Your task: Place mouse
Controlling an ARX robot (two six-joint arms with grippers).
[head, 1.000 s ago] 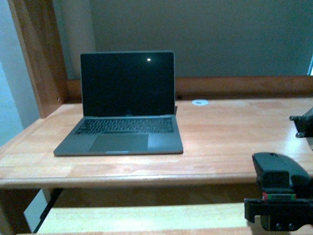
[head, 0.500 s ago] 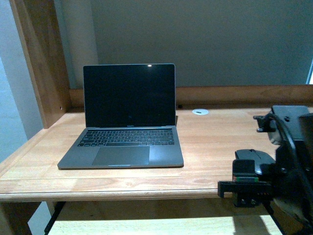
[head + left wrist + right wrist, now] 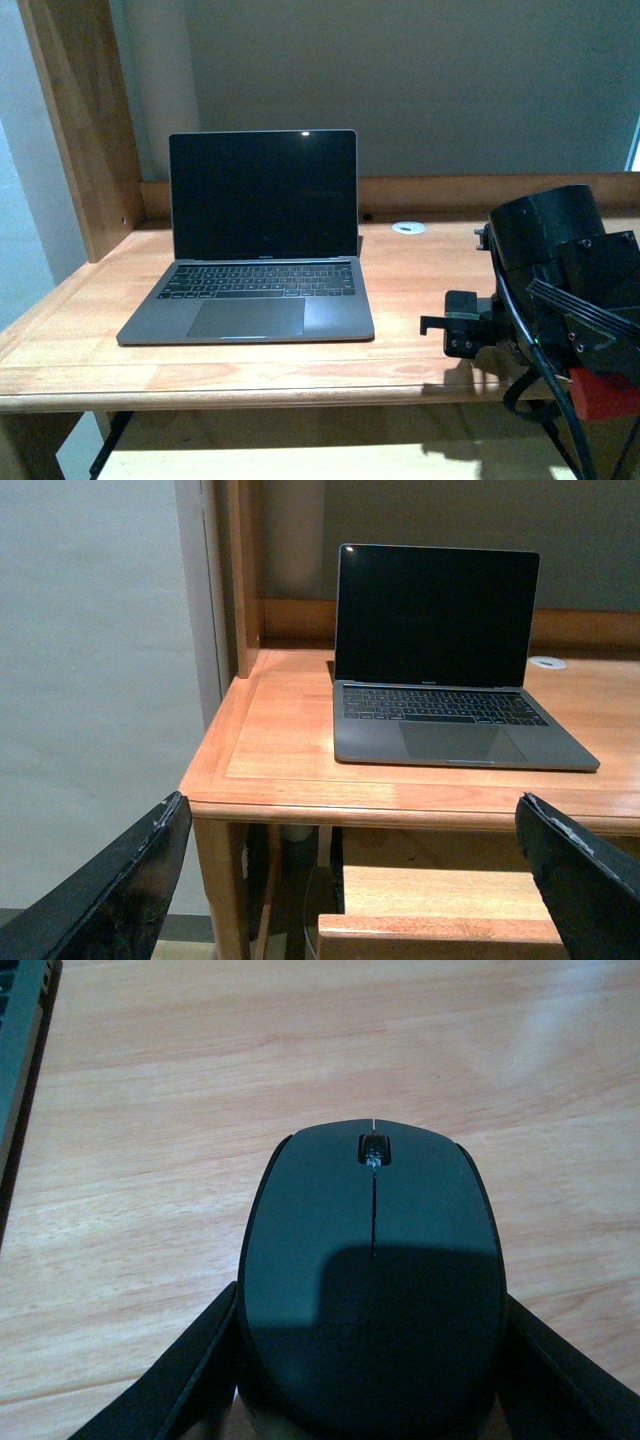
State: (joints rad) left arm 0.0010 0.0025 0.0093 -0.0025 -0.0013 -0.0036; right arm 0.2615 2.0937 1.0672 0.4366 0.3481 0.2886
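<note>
Between the two black fingers [image 3: 180,1380] of the right end effector [image 3: 370,1360] sits the mouse [image 3: 372,1280], small, black and matte, scroll wheel [image 3: 373,1148] pointing away from the wrist camera. Fingers pressed up against both of its sides, so clamped on it rather than gaping. Can't tell from the wrist view whether its underside touches the wood or hangs just above it; light wooden counter [image 3: 200,1080] fills everything around it, with a sliver of the laptop's edge [image 3: 18,1070] off at one border.

From the front camera, mouse itself hidden behind the bulky black right arm [image 3: 560,290], which is over the right part of the counter [image 3: 420,290], near its front edge, well apart from the laptop.

Further out: grey laptop [image 3: 255,245] open on the left half of the counter, screen dark, keyboard facing the robot. Small white round disc [image 3: 408,228] on the counter near the back rail, just right of the laptop's screen.

Left end effector [image 3: 360,880] seen only in its own wrist view: two dark fingertips [image 3: 130,880] spread wide apart, nothing between them, hanging off the front of the counter [image 3: 290,730] and looking toward the laptop [image 3: 440,660].
</note>
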